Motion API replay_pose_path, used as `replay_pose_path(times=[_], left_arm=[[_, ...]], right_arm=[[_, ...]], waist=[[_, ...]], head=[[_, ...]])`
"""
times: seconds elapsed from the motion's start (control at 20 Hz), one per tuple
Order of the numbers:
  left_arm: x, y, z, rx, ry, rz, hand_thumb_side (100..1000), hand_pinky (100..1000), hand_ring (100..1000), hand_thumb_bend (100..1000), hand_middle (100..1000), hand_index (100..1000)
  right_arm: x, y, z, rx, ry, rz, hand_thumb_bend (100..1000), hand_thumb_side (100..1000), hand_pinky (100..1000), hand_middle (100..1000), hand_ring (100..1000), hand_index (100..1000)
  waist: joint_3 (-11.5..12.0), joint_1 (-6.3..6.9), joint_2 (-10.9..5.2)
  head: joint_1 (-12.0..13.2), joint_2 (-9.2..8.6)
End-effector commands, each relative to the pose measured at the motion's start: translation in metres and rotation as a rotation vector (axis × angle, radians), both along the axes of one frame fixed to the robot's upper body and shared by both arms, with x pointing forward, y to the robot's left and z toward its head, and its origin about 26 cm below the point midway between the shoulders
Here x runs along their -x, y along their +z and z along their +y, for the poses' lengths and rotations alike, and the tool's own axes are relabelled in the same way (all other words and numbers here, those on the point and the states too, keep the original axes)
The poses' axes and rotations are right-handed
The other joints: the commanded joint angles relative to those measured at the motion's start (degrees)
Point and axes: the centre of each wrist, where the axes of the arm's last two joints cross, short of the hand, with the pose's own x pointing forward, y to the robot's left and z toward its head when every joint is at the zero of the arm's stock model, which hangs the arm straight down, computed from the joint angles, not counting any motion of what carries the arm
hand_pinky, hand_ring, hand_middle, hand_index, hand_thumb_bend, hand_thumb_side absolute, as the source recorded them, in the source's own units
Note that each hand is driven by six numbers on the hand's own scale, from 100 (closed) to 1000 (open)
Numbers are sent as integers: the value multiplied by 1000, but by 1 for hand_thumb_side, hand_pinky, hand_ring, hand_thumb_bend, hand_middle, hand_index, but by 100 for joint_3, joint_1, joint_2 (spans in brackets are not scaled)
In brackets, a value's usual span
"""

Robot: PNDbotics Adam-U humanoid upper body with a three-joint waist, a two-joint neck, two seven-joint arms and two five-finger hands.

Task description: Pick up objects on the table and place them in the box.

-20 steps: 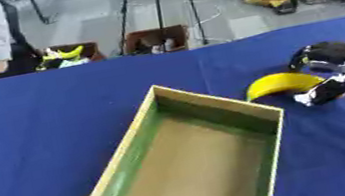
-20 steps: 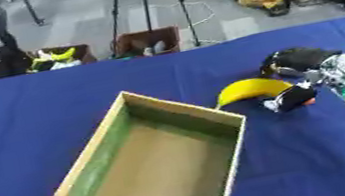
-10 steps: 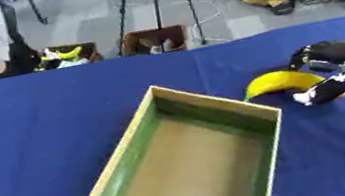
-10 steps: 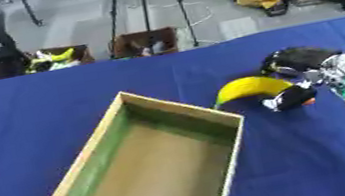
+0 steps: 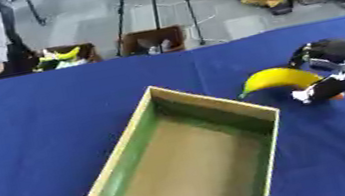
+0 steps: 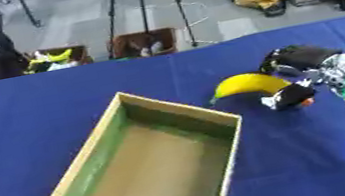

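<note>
A yellow banana (image 6: 249, 84) lies at the table's right side, just past the far right corner of the open cardboard box (image 6: 79, 156), whose inside is green-walled and holds nothing. My right hand (image 6: 300, 55) comes in from the right edge. Its black fingers curl behind the banana and its thumb (image 6: 289, 96) closes on the banana's near side. A small orange spot shows by the thumb's base. My left hand appears in neither view.
A blue cloth (image 5: 31, 130) covers the table. Beyond the far edge, two brown bins (image 5: 151, 42) stand on the floor beside tripod legs. A person sits at the far left corner, touching nothing on the table.
</note>
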Motion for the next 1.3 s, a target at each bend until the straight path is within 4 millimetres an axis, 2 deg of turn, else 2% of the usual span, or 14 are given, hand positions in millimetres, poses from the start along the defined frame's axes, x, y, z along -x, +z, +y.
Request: replay_pose_path(times=[0.05, 0.85, 1.3], left_arm=[[2, 7, 2, -25, 2, -20, 998, 217, 420, 100, 425, 619], [3, 8, 4, -28, 7, -17, 995, 220, 421, 100, 427, 619], [3, 9, 6, -33, 7, -17, 993, 222, 423, 100, 429, 620]], right_arm=[[6, 24, -7, 12, -12, -68, 100, 639, 726, 597, 753, 678], [11, 34, -6, 14, -5, -120, 100, 698, 719, 586, 751, 665], [14, 42, 1, 19, 24, -143, 100, 734, 719, 579, 752, 660]], waist=[[-9, 7, -180], [-58, -14, -316], [-86, -64, -432]], head=[[17, -74], [24, -35], [36, 30]])
